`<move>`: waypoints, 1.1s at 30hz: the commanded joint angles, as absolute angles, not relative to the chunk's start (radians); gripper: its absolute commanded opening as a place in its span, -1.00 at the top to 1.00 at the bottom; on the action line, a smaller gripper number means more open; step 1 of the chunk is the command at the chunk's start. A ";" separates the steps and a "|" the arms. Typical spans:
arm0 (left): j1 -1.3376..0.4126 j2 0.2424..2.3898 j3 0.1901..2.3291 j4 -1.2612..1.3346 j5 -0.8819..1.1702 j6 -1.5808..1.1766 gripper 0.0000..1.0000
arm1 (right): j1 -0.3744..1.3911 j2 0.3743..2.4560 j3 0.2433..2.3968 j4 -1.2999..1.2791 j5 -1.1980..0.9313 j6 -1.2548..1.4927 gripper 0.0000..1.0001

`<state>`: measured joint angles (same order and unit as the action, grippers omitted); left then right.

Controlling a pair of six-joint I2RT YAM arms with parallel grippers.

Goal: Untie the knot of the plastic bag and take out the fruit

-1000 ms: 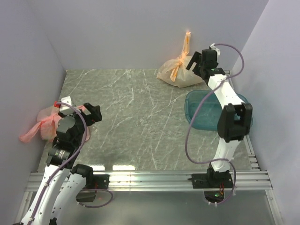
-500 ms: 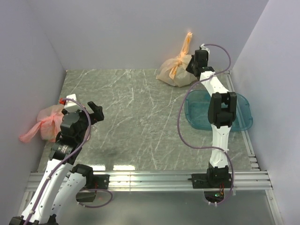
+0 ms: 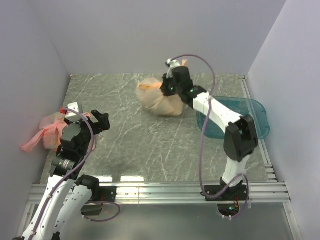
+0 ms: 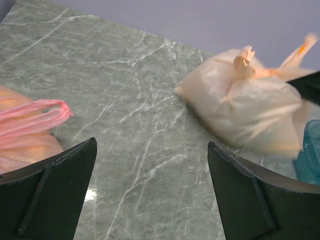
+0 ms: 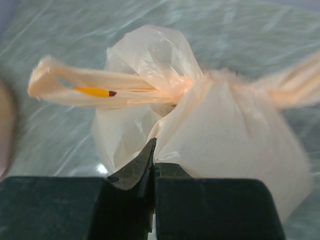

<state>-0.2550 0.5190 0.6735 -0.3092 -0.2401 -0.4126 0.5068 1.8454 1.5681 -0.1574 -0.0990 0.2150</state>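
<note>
The plastic bag (image 3: 159, 101) lies tied shut on the marble table, at the back centre. Its knot (image 5: 192, 82) bunches the orange-tinted handles, and one handle loop (image 5: 90, 87) sticks out to the left in the right wrist view. My right gripper (image 5: 154, 152) is shut on a fold of the bag's film just below the knot; from above it sits at the bag's upper right (image 3: 169, 88). The fruit is hidden inside the bag. My left gripper (image 4: 151, 145) is open over bare table, well short of the bag (image 4: 247, 112) and its knot (image 4: 245, 62).
A pink plastic bag (image 3: 50, 132) lies at the left edge beside the left arm, also seen as the pink bag (image 4: 25, 127) in the left wrist view. A teal tray (image 3: 255, 117) sits at the right under the right arm. Grey walls close in three sides.
My right gripper closed on the beige bag and dragged it from the back right corner leftward toward the table's middle. The left arm stayed almost still.
</note>
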 commanded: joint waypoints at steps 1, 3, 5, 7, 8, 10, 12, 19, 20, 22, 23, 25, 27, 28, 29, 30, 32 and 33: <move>-0.259 0.509 0.673 -0.265 -0.198 -0.413 -0.96 | 0.596 1.680 1.426 -0.055 -0.104 0.192 1.00; -0.259 0.514 0.676 -0.273 -0.173 -0.420 -0.96 | 0.632 1.639 1.350 -0.029 -0.118 0.215 1.00; -0.259 0.526 0.677 -0.278 -0.158 -0.431 -0.96 | 0.682 1.585 1.234 -0.022 -0.108 0.224 1.00; -0.259 0.546 0.680 -0.278 -0.120 -0.452 -0.96 | 0.710 1.536 1.108 -0.002 -0.095 0.253 1.00; -0.261 0.552 0.678 -0.279 -0.103 -0.465 -0.96 | 0.731 1.520 1.068 -0.002 -0.092 0.283 1.00; -0.261 0.571 0.670 -0.273 -0.049 -0.500 -0.96 | 0.755 1.482 0.985 -0.002 -0.078 0.314 0.78; -0.262 0.586 0.661 -0.268 -0.008 -0.540 -0.95 | 0.782 1.460 0.965 -0.044 -0.077 0.311 0.35; -0.264 0.739 0.678 -0.264 0.176 -0.583 -0.91 | 0.850 1.295 1.044 -0.236 0.018 0.253 -0.43; -0.265 0.761 0.684 -0.265 0.195 -0.583 -0.91 | 0.850 1.286 1.066 -0.253 0.031 0.267 -0.43; -0.267 0.833 0.707 -0.271 0.239 -0.581 -0.91 | 0.851 1.287 1.136 -0.299 0.060 0.275 -0.44; -0.270 0.857 0.716 -0.276 0.280 -0.580 -0.99 | 0.851 1.295 1.158 -0.310 0.092 0.284 -0.45; -0.279 0.934 0.756 -0.297 0.302 -0.569 -0.94 | 0.851 1.337 1.198 -0.313 0.089 0.281 -0.45; -0.304 0.971 0.784 -0.324 0.288 -0.554 -0.91 | 0.851 1.377 1.213 -0.289 0.058 0.282 -0.45; -0.316 1.000 0.791 -0.328 0.282 -0.548 -0.88 | 0.851 1.415 1.212 -0.273 0.051 0.284 -0.45; -0.336 1.011 0.796 -0.330 0.276 -0.543 -0.87 | 0.851 1.436 1.213 -0.264 0.049 0.293 -0.44; -0.348 1.018 0.802 -0.330 0.261 -0.538 -0.84 | 0.851 1.477 1.213 -0.247 0.052 0.299 -0.44; -0.380 1.041 0.805 -0.318 0.246 -0.541 -0.79 | 0.854 1.512 1.210 -0.230 0.054 0.307 -0.42; -0.390 1.051 0.805 -0.316 0.229 -0.545 -0.72 | 0.854 1.543 1.203 -0.224 0.057 0.311 -0.40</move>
